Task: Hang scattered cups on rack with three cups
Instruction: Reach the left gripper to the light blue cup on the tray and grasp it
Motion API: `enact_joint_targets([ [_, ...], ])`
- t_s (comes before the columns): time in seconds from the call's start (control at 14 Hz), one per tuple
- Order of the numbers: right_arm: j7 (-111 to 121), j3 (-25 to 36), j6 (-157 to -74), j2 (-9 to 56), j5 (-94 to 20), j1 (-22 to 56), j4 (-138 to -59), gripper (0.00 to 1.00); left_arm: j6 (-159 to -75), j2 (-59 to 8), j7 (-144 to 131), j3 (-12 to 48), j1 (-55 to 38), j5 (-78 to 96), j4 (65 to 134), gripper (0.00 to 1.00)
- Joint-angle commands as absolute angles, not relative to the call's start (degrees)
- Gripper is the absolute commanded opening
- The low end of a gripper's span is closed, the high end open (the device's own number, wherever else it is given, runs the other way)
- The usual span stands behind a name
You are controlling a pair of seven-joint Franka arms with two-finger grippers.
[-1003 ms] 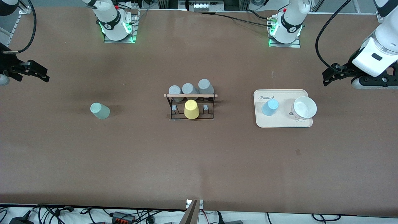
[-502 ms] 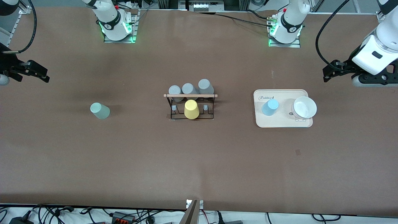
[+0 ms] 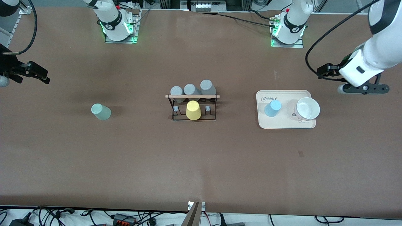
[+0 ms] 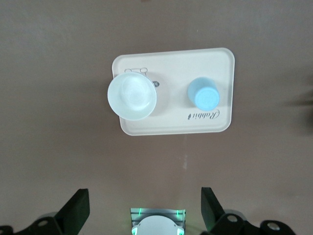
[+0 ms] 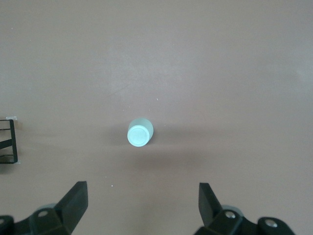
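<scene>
i've got both pincers spread wide and empty. the left pincer [image 4: 142,210] hangs over bare tabletop [image 3: 201,163] just off the tray [image 3: 284,125], toward the left arm's end; the right pincer [image 5: 142,205] hangs over the tabletop at the right arm's end, and i'm treating that arm as waiting.

the blue cup [image 3: 272,108] sits mouth-down on the tray beside a white bowl [image 3: 307,108]. the mint cup [image 3: 100,111] sits mouth-down on the tabletop, well apart from the rack [image 3: 192,106] in the middle. the rack carries three grey cups [image 3: 192,90] along its farther row and a yellow cup [image 3: 193,110] on the middle peg of the nearer row, with a bare peg on either side.

my worries: coming down on the blue cup, a finger could clip the bowl or skid the light tray. these tapered cups could slip out of a pinch. at the rack, the free pegs flank the yellow cup closely, so a slightly off placement could knock it or tip the wire frame.
</scene>
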State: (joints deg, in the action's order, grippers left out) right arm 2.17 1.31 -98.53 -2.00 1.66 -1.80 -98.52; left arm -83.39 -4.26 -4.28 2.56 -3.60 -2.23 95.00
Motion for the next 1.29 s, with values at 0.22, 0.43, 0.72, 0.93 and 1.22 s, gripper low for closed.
enact_joint_targets([
  [0.22,2.8,1.1,-99.1,-1.9,1.6,-1.9,-98.1,1.0,-103.9,-7.6,-3.9,5.1,-4.9,-1.4,105.5,1.0],
  [0.43,2.8,1.1,-99.1,-1.9,1.6,-1.9,-98.1,1.0,-122.8,-7.6,-6.9,8.7,-4.9,-1.5,115.6,1.0],
  [0.72,2.9,1.1,-99.5,-1.5,1.7,-2.0,-98.1,1.0,-142.4,-9.0,-9.1,9.7,-4.8,-1.9,127.6,1.0],
  [0.93,2.9,1.1,-99.5,-1.1,1.7,-2.1,-98.2,1.0,-143.8,-10.4,-9.3,9.8,-4.9,-1.9,129.3,1.0],
  [1.22,3.4,1.1,-96.5,-1.5,1.7,-1.9,-98.2,1.0,-144.1,-15.2,-9.2,9.8,-4.7,-1.9,129.3,1.0],
])
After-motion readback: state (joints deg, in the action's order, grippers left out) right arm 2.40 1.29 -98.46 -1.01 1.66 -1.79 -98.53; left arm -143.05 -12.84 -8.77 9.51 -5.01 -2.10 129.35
